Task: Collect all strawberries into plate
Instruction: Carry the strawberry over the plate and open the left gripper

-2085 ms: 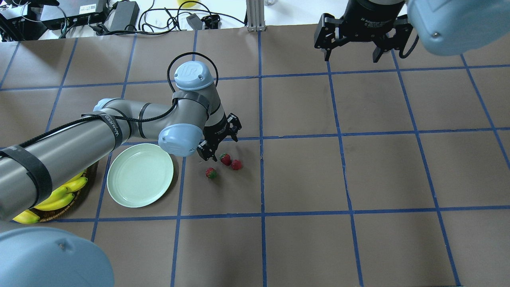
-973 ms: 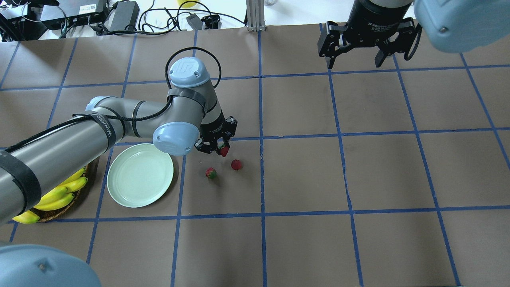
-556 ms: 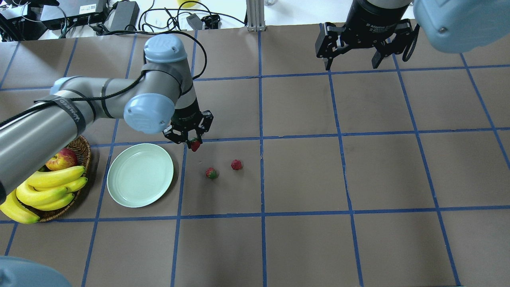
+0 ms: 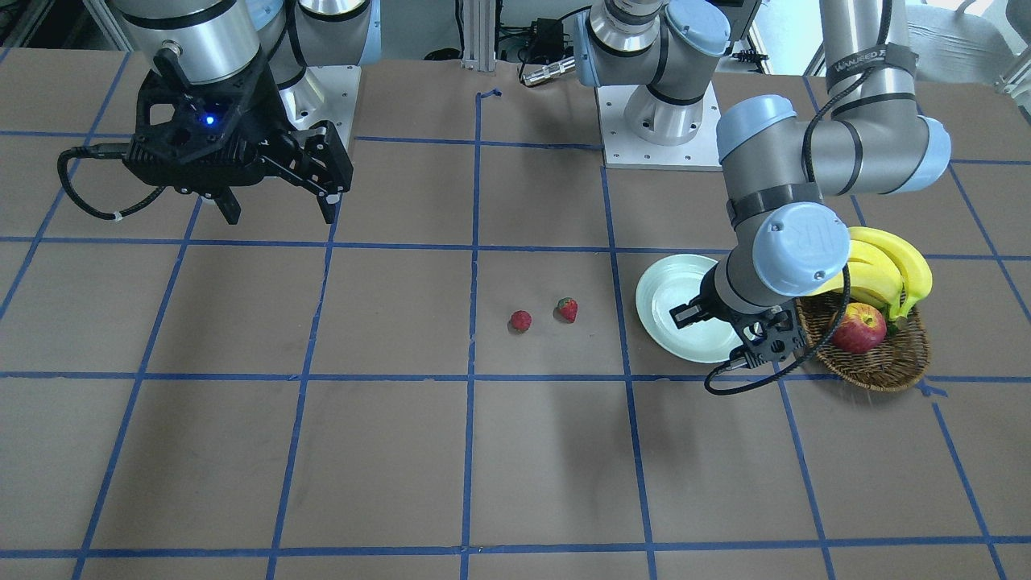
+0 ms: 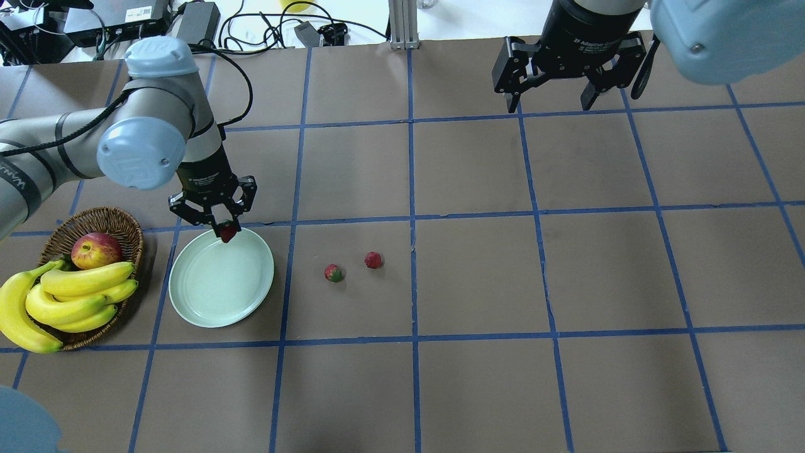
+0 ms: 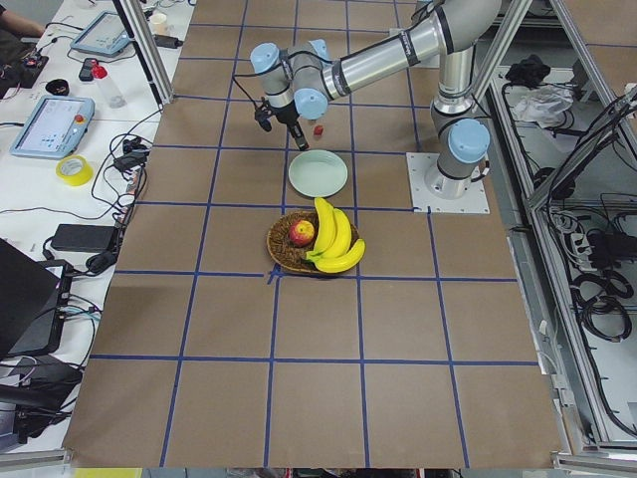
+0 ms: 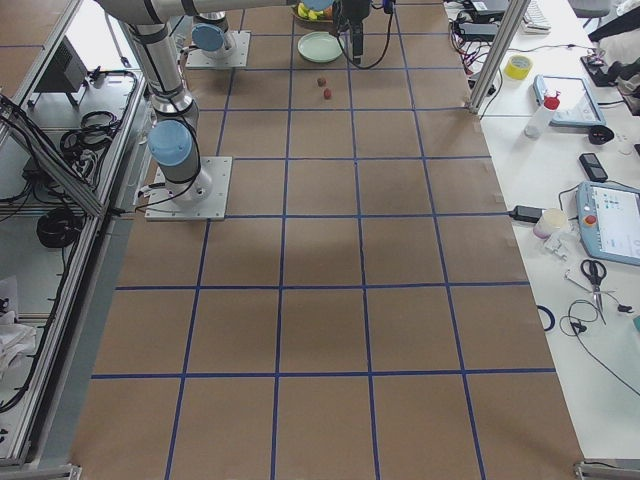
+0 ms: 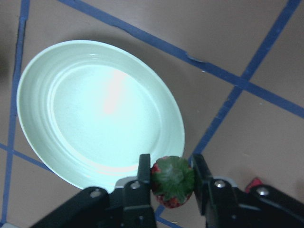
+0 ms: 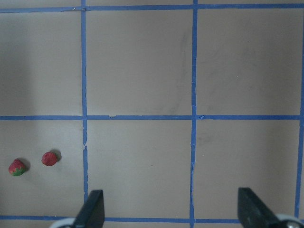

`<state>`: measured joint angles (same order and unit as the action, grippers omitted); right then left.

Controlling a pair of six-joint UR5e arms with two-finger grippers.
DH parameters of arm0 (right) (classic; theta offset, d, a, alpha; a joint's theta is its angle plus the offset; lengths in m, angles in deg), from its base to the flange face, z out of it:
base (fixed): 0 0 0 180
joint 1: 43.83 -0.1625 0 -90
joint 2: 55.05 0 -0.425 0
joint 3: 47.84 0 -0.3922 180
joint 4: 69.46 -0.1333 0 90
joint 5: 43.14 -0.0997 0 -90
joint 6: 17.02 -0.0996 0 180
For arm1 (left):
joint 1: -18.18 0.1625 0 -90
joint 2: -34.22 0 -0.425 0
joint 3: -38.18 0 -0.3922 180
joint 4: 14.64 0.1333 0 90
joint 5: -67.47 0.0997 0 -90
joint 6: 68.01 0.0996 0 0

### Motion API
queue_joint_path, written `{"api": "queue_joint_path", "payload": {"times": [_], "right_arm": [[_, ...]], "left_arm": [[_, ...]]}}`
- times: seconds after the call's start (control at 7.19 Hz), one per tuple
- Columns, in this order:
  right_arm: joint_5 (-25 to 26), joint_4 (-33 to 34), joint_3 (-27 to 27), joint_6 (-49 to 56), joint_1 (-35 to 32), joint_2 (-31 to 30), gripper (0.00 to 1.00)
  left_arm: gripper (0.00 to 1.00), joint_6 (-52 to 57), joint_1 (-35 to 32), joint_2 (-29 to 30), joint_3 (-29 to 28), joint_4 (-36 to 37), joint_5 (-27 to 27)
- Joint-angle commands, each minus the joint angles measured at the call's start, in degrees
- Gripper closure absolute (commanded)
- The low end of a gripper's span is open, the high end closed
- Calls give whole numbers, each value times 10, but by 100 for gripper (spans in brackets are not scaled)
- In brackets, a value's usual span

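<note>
Left of centre in the overhead view, the left gripper (image 5: 223, 228) pinches a strawberry (image 5: 228, 234) by its sides above the plate's (image 5: 217, 302) upper rim. A second strawberry (image 5: 333, 273) and a third strawberry (image 5: 373, 260) lie on the table (image 5: 478, 270) near centre; the right gripper (image 5: 552, 104), upper right, hangs spread, empty. The fruit seems light and soft: squeeze gently across the middle.

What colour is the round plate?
The plate is pale mint green, plain all over; clearest in the left wrist view.
</note>
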<state>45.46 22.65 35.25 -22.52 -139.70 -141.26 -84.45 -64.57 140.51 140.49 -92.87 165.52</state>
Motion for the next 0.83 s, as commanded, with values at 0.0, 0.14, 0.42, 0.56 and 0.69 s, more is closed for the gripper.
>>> {"api": "queue_joint_path", "payload": {"times": [0.0, 0.14, 0.42, 0.56, 0.69], "right_arm": [[0, 0, 0, -1, 0, 0, 0], [1, 0, 0, -2, 0, 0, 0], [0, -6, 0, -3, 0, -1, 0], [-1, -20, 0, -4, 0, -3, 0], [-1, -25, 0, -4, 0, -3, 0]], "left_arm": [[100, 57, 53, 13, 34, 19, 38], [100, 56, 55, 22, 41, 35, 50], [6, 48, 55, 27, 43, 40, 47], [0, 45, 52, 25, 43, 39, 50], [0, 45, 45, 16, 41, 40, 43]]}}
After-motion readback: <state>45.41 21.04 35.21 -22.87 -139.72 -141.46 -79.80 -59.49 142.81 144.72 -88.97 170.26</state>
